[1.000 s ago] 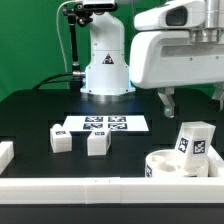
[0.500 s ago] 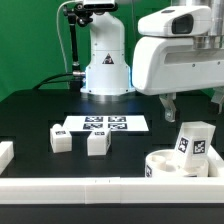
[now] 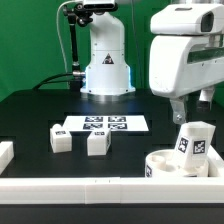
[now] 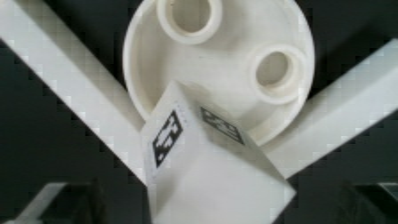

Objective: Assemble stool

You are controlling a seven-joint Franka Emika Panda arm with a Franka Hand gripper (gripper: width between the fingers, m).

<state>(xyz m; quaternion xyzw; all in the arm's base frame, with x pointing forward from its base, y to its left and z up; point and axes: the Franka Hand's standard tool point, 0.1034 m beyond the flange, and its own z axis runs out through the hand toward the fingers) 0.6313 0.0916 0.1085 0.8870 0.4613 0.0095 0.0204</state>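
The round white seat (image 3: 165,162) lies at the front of the exterior view's right, in the corner of the white rails. One tagged leg (image 3: 193,142) stands on it, a little tilted. Two more legs (image 3: 60,139) (image 3: 97,143) lie on the black table to the left. My gripper (image 3: 196,108) hangs open just above the standing leg, empty. In the wrist view the leg (image 4: 205,165) fills the middle between the jaws of my gripper (image 4: 199,212), with the seat (image 4: 214,100) and two of its holes beyond it.
The marker board (image 3: 103,125) lies flat behind the two loose legs. A white rail (image 3: 90,189) runs along the front edge, and a short piece (image 3: 5,153) sits at the left. The robot base (image 3: 105,65) stands at the back.
My gripper has turned in place over the standing leg. The legs and the seat have not moved.
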